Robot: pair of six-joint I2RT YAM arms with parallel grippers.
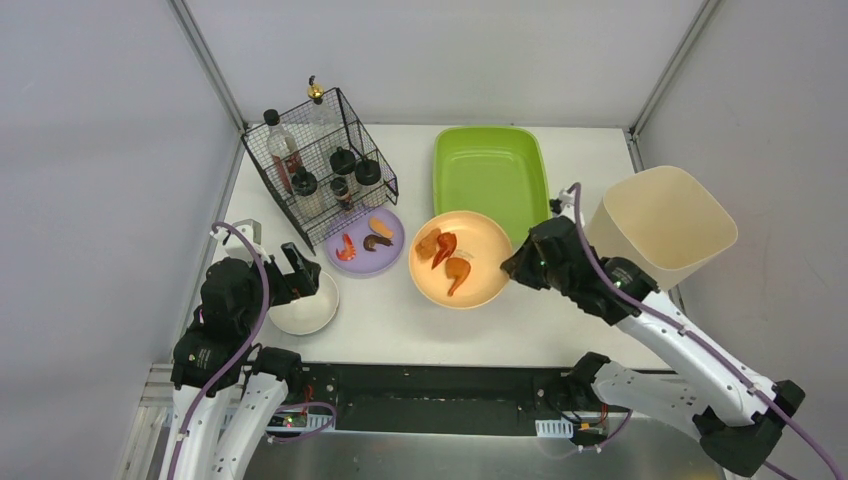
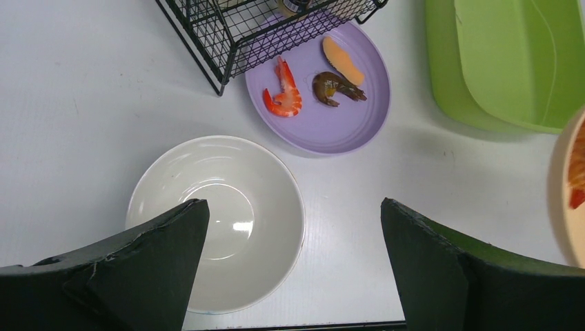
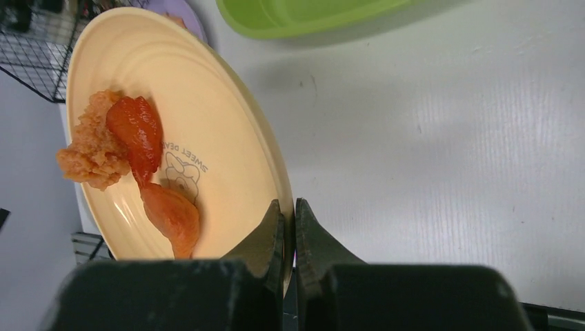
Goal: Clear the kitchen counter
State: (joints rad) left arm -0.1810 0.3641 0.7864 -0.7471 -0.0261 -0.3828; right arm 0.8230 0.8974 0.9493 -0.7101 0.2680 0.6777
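In the air over the white kitchen counter is an orange plate with three pieces of toy food. My right gripper is shut on the plate's right rim; the wrist view shows its fingers pinching the rim of the plate. A white bowl sits at the front left. My left gripper is open and empty above it; in the wrist view one finger is over the bowl. A purple plate with shrimp and other toy food sits behind it.
A lime-green tray lies at the back middle. A black wire rack with bottles stands at the back left, over the purple plate's edge. A cream bin stands on the counter's right end. Grey rails frame the counter.
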